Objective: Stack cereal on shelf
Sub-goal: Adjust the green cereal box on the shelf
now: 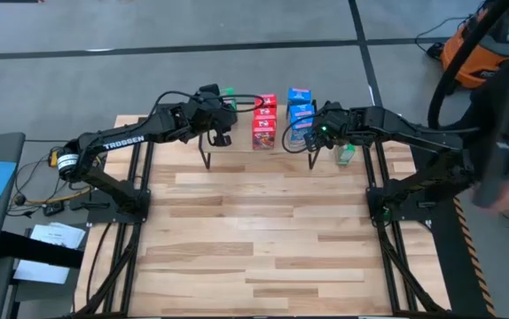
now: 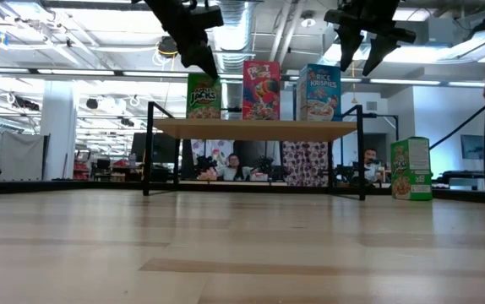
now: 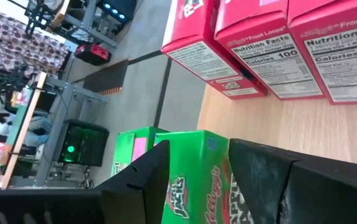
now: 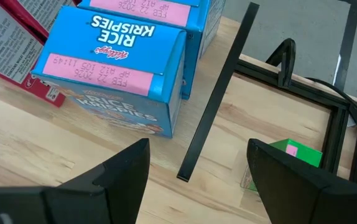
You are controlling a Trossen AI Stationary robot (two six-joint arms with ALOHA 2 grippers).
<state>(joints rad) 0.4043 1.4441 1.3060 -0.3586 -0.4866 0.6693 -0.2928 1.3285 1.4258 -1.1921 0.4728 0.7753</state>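
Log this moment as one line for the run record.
left tool: shut on green cereal box, at shelf | right tool: open, empty, above shelf end | one green box on table beside shelf

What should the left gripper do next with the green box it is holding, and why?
Probably open and lift away. The left gripper has its fingers closed on a green cardboard cereal box that appears to stand on the light wooden shelf top, beside another green box and the red boxes.
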